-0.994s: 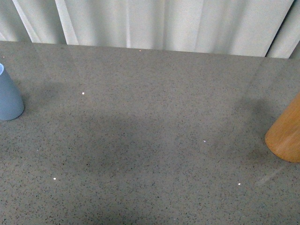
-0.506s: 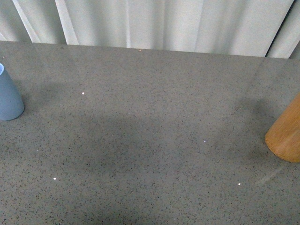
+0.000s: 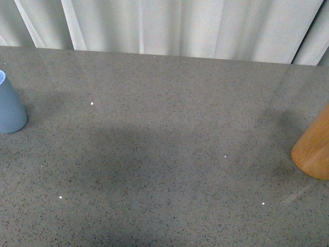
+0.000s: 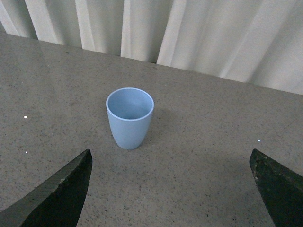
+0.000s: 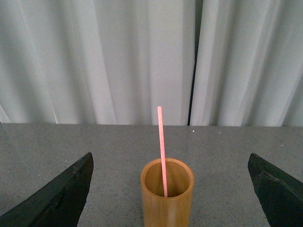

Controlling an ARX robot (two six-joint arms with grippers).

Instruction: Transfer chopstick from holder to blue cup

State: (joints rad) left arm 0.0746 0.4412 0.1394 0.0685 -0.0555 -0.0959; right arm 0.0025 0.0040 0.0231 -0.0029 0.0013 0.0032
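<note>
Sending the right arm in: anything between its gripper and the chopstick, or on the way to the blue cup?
Nothing visible. The right gripper faces the chopstick in its holder with nothing between, and the front view shows bare table from there to the blue cup.

Of our body we see only the left gripper [image 4: 170,158] and the right gripper [image 5: 170,161], each showing two matte black, wedge-shaped fingers [image 4: 59,194] with a faintly grainy surface, tapering to blunt corners.
</note>
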